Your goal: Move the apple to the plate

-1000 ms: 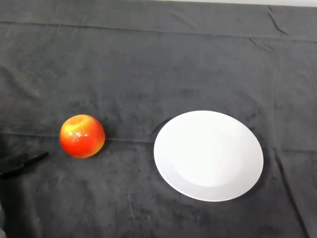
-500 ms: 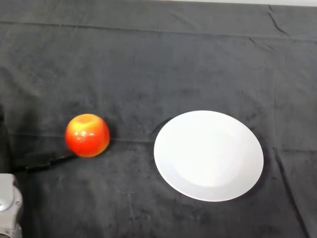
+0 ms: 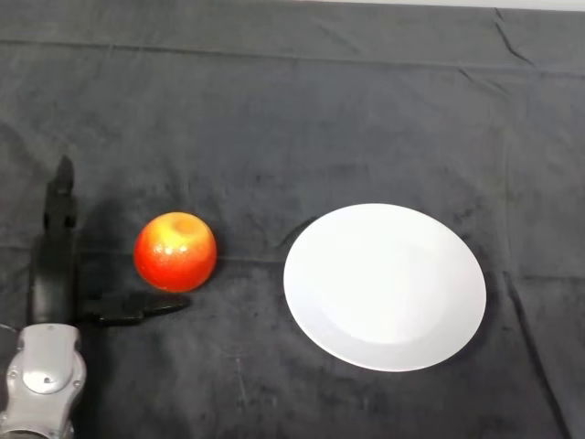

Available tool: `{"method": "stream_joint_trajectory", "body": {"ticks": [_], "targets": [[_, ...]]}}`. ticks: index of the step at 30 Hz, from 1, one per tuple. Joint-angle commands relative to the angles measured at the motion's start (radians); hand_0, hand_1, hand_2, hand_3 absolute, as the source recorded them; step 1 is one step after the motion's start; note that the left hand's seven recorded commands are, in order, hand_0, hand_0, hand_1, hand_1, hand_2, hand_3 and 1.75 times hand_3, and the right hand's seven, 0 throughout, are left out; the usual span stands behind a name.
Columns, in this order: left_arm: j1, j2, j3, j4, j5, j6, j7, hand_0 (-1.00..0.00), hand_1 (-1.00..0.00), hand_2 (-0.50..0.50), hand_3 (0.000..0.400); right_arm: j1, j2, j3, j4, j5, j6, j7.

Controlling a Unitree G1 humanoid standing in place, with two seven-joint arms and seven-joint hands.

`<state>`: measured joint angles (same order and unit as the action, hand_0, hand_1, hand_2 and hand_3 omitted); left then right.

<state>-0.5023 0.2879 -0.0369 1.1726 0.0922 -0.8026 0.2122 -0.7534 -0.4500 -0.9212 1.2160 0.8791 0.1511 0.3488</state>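
Resting on the dark cloth (image 3: 292, 119), left of the white plate (image 3: 385, 286) and apart from it: a red-yellow apple (image 3: 175, 251). Just left of the apple, left hand (image 3: 57, 265) spread wide, fingers straight, thumb reaching beneath the fruit.

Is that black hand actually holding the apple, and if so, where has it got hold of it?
Nothing is held. The hand is open beside the apple, one finger straight up the table, the thumb reaching under the apple's near side. The apple sits on the cloth.
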Motion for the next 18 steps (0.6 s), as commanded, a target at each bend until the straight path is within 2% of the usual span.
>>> {"method": "stream_joint_trajectory", "body": {"ticks": [1,5,9,10,11,13,14,15,16,17,18], "targets": [[-0.035,-0.006,-0.046,-0.039,0.034,-0.016,0.005,0.00,0.00,0.00,0.000,0.023,-0.021,-0.0110,-0.005,0.0062,0.003,0.0012],[-0.037,-0.012,-0.078,-0.036,0.052,-0.020,0.008,0.00,0.00,0.00,0.000,0.023,-0.021,-0.0110,-0.005,0.0062,0.003,0.0012],[-0.038,-0.018,-0.110,-0.034,0.068,-0.025,0.012,-0.09,0.00,-0.05,0.036,0.023,-0.021,-0.0110,-0.005,0.0063,0.003,0.0013],[-0.038,-0.019,-0.118,-0.034,0.072,-0.026,0.013,-0.09,0.00,-0.04,0.035,0.023,-0.021,-0.0110,-0.005,0.0063,0.003,0.0013],[-0.038,-0.021,-0.126,-0.033,0.075,-0.027,0.014,-0.03,0.00,-0.01,0.011,0.023,-0.021,-0.0110,-0.005,0.0063,0.003,0.0013],[-0.038,-0.024,-0.141,-0.032,0.080,-0.029,0.014,-0.02,0.00,-0.01,0.009,0.023,-0.021,-0.0110,-0.005,0.0063,0.003,0.0013],[-0.039,-0.025,-0.148,-0.031,0.082,-0.030,0.013,-0.17,0.00,-0.09,0.069,0.023,-0.021,-0.0110,-0.004,0.0064,0.003,0.0013],[-0.039,-0.025,-0.156,-0.030,0.084,-0.031,0.012,-0.22,0.00,-0.11,0.086,0.023,-0.021,-0.0110,-0.004,0.0064,0.003,0.0014],[-0.040,-0.026,-0.162,-0.030,0.084,-0.032,0.010,-0.42,0.00,-0.21,0.169,0.023,-0.021,-0.0110,-0.004,0.0064,0.003,0.0014],[-0.040,-0.025,-0.168,-0.029,0.085,-0.033,0.008,-0.61,-0.08,-0.27,0.245,0.023,-0.021,-0.0111,-0.004,0.0064,0.003,0.0014],[-0.040,-0.025,-0.174,-0.028,0.086,-0.035,0.006,-0.73,-0.17,-0.28,0.290,0.023,-0.022,-0.0111,-0.004,0.0064,0.003,0.0014]]}}
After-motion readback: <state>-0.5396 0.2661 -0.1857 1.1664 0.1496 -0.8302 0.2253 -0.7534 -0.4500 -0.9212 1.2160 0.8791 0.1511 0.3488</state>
